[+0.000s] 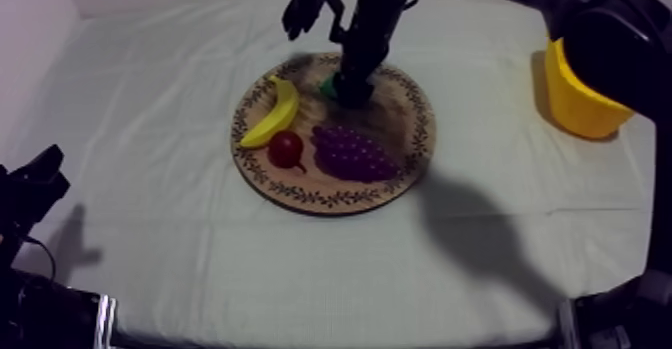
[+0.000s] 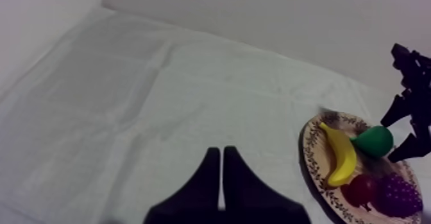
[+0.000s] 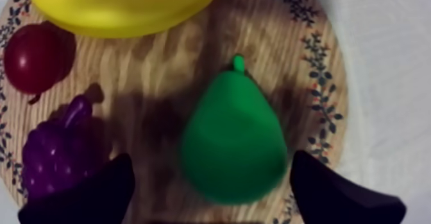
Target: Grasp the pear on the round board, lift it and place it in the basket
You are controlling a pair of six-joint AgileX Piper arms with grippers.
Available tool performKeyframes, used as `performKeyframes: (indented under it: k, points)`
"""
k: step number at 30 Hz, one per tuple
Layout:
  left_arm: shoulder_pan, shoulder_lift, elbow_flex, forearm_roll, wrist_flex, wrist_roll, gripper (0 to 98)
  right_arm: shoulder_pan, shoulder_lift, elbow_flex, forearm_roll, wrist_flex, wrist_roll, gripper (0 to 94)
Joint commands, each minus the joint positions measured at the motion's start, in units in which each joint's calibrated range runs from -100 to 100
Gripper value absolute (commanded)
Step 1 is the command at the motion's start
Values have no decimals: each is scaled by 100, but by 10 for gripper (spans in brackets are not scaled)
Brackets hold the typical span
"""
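Note:
The green pear (image 3: 234,140) lies on the round wooden board (image 3: 154,66), stem towards the banana (image 3: 122,8). My right gripper (image 3: 211,169) is open, one black finger (image 3: 90,194) on each side of the pear's wide end, with gaps. From above, the right gripper (image 1: 350,85) stands over the board (image 1: 400,108) and hides most of the pear (image 1: 327,86). The yellow basket (image 1: 580,93) stands at the right edge. My left gripper (image 2: 221,175) is shut on nothing, low at the left (image 1: 35,185).
The board also carries a banana (image 1: 275,111), a small red fruit (image 1: 286,148) and purple grapes (image 1: 352,153). The grapes (image 3: 58,149) lie close beside one right finger. Bare cloth stretches between board and basket.

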Motion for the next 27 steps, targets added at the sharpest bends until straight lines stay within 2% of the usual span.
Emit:
performKeyframes:
  k: [1, 12, 27]
  points:
    - [1, 0, 5, 0, -1, -1, 1, -7, 100, -87, 15, -5, -36, 904]
    - [1, 0, 5, 0, -1, -1, 1, -62, 568, -444, 58, -6, -197, 882]
    - [1, 0, 5, 0, -1, -1, 1, 26, 360, -246, -131, -313, -305, 503]
